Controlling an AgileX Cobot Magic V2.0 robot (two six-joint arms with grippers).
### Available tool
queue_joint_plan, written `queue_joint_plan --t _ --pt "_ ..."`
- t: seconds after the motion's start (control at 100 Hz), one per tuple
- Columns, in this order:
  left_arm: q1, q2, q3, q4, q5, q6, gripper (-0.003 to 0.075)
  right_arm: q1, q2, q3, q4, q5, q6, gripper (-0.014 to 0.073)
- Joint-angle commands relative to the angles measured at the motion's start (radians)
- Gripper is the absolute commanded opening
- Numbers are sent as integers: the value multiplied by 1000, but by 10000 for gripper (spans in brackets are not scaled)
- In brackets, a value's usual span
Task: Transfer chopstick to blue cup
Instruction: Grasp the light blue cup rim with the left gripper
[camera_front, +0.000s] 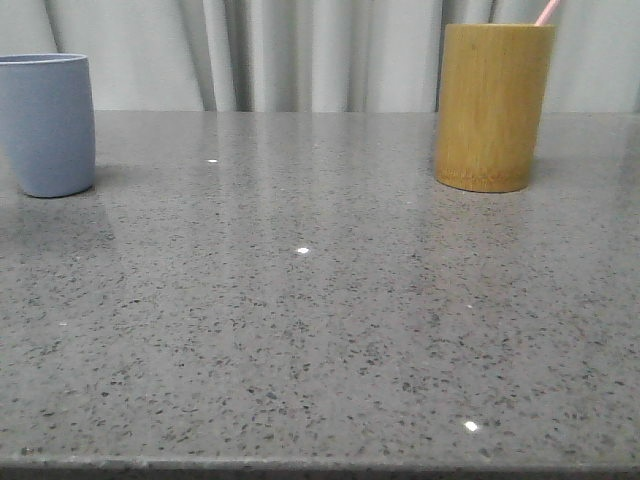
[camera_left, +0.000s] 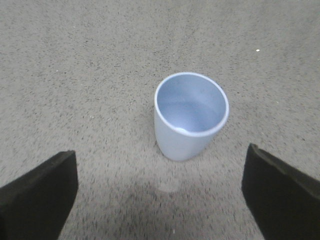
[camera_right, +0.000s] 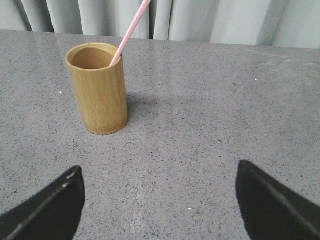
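Note:
The blue cup (camera_front: 45, 125) stands upright and empty at the far left of the table; it also shows in the left wrist view (camera_left: 189, 115). A pale pink chopstick (camera_front: 546, 12) leans out of the yellow-brown bamboo holder (camera_front: 492, 105) at the back right; both also show in the right wrist view, the chopstick (camera_right: 131, 30) resting in the holder (camera_right: 98, 90). My left gripper (camera_left: 160, 192) is open and empty, hovering short of the blue cup. My right gripper (camera_right: 159, 195) is open and empty, short of the holder. Neither gripper shows in the front view.
The grey speckled stone table (camera_front: 320, 320) stretches between the two cups. Pale curtains (camera_front: 300, 50) hang behind the table's far edge.

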Motion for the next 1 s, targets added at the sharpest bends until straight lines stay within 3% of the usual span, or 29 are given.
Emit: queue_joint_plan --t 0.0,0.29,0.58,0.65,0.77,0.94,0.99 --pt "2 83 -94 -11 -41 2 639 -3 17 -34 4 -62 -3 614" --pt "2 329 -231 -11 7 4 639 -3 17 -34 4 -60 -3 614" --pt "2 459 -235 -11 -13 7 637 -3 17 -34 4 -61 -3 614" --pt "2 470 -235 -11 -13 7 606 -3 17 -34 4 -61 -3 614" --pt "0 472 -238 -17 -14 7 435 -3 17 -34 4 -61 -3 614" --pt "0 472 -266 -47 -14 7 -15 -3 17 -34 4 -61 -3 614" --pt "0 472 -280 -57 -14 9 -15 -3 17 -34 4 -61 -3 614"
